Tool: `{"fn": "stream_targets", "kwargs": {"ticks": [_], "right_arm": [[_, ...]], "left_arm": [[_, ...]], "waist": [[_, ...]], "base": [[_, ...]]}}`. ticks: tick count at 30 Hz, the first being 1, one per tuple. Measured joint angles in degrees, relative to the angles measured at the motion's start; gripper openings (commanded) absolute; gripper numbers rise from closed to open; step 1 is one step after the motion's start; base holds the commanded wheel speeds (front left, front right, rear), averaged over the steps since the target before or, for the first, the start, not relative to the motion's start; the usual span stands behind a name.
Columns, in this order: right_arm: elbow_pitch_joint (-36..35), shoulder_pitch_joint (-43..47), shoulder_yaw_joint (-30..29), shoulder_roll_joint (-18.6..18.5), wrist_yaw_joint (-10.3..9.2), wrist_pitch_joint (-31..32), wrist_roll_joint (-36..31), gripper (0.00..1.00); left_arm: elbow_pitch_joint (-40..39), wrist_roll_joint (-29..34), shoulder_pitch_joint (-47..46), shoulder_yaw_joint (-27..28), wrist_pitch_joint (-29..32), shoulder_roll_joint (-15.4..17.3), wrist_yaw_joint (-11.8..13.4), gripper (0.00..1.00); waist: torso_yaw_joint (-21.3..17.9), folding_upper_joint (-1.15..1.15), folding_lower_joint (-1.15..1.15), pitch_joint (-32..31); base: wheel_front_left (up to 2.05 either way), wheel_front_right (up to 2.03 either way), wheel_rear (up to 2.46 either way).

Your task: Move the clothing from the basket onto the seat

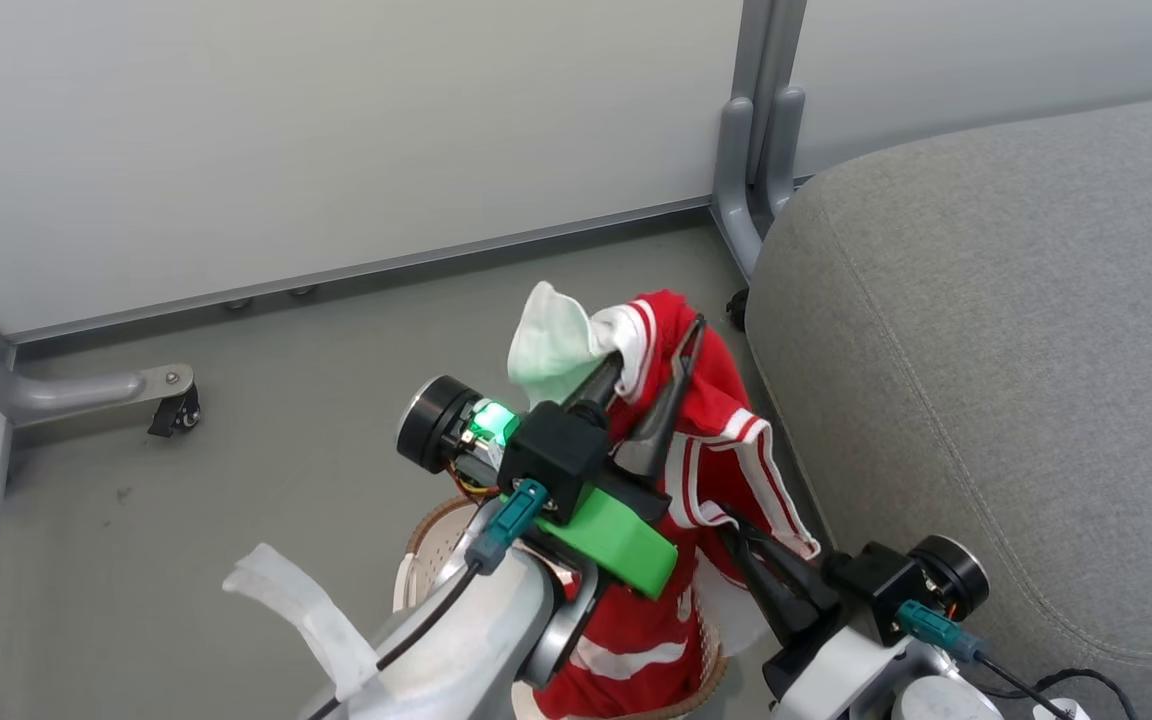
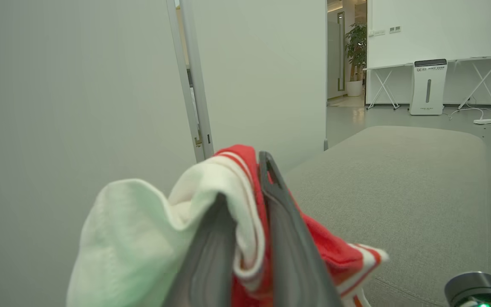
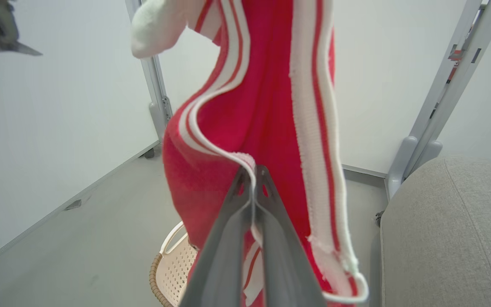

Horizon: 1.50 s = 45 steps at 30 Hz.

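1. The clothing, a red garment of thin jersey fabric with white stripes and trim, hangs lifted above the basket. It stretches between the two grippers, just beside the seat's rounded edge but not on it.
2. The left gripper, with long dark fingers and a green plastic block at its wrist, is at the garment's top. In the left wrist view its fingers stand a little apart, with white-and-red striped fabric bunched between them. I cannot tell whether they pinch the cloth or it merely hangs over them. A pale white flap spills out on that gripper's left.
3. The right gripper sits lower on the garment. Its jaws are pressed together on a white-striped edge of the red fabric.
4. The basket, small, oval, cream-white plastic with perforated walls and a brown woven-look rim, stands on the grey floor. It is below the arms, which partly hide it. Red fabric with a white band lies in it; whether this is the lifted garment's tail or a second piece I cannot tell.
5. The seat, a large grey fabric-upholstered cushion with a stitched seam, lies on the robot's right.
6. White partition panels in grey metal frames stand behind.
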Motion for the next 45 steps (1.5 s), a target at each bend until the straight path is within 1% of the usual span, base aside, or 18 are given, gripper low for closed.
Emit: {"fn": "stream_targets", "kwargs": {"ticks": [4, 22, 26, 31, 36, 38, 43, 45], "right_arm": [[-0.16, 0.04, -0.12, 0.07, 0.00, 0.01, 0.14, 0.00], [-0.97, 0.10, -1.40, 0.31, 0.00, 0.01, 0.21, 0.00], [-1.96, 0.10, -2.47, 0.47, 0.00, 0.01, 0.21, 0.00], [-4.69, 0.07, -4.76, 1.08, 0.00, 0.01, 0.93, 0.00], [-7.64, -0.33, -7.67, 1.51, 0.00, 0.01, 2.80, 0.00], [-8.76, -0.53, -8.55, 1.60, 0.00, 0.01, 3.38, 0.00], [-12.05, -0.55, -10.88, 1.30, 0.00, 0.01, 4.15, 0.00], [-13.54, -0.34, -12.00, 1.35, 0.00, 0.01, 4.32, 0.00]], "left_arm": [[0.67, -0.10, 0.00, -0.23, 0.91, 0.32, 0.00, 1.00], [1.61, -0.81, 0.01, -0.60, 0.83, 1.08, 0.54, 1.00], [1.85, -1.35, 0.34, -0.33, 0.41, 1.31, 0.67, 1.00], [2.21, -2.19, 1.48, -0.36, -0.27, 2.76, -0.94, 1.00], [3.07, -3.37, 2.78, -0.01, -1.69, 4.60, -4.00, 1.00], [3.68, -3.10, 3.07, -0.26, -2.12, 5.59, -5.73, 1.00], [4.23, -3.48, 4.67, 2.08, -2.40, 5.48, -8.82, 1.00], [3.43, -1.88, 4.82, 2.89, -2.46, 5.59, -9.76, 1.00]], "waist": [[-0.11, 0.00, 0.00, 0.01], [-0.72, 0.00, 0.00, 0.59], [-0.87, 0.00, 0.00, 0.76], [-1.61, 0.00, 0.00, 1.42], [-2.93, 0.00, 0.00, 2.80], [-3.67, 0.00, 0.00, 3.34], [-5.90, 0.00, 0.00, 5.14], [-6.80, 0.00, 0.00, 5.94]], "base": [[0.00, 0.00, 0.00], [0.00, 0.00, 0.00], [0.00, 0.00, 0.00], [0.00, 0.00, 0.00], [0.00, 0.00, 0.00], [0.00, 0.00, 0.00], [0.00, 0.00, 0.00], [0.00, 0.00, 0.00]]}}
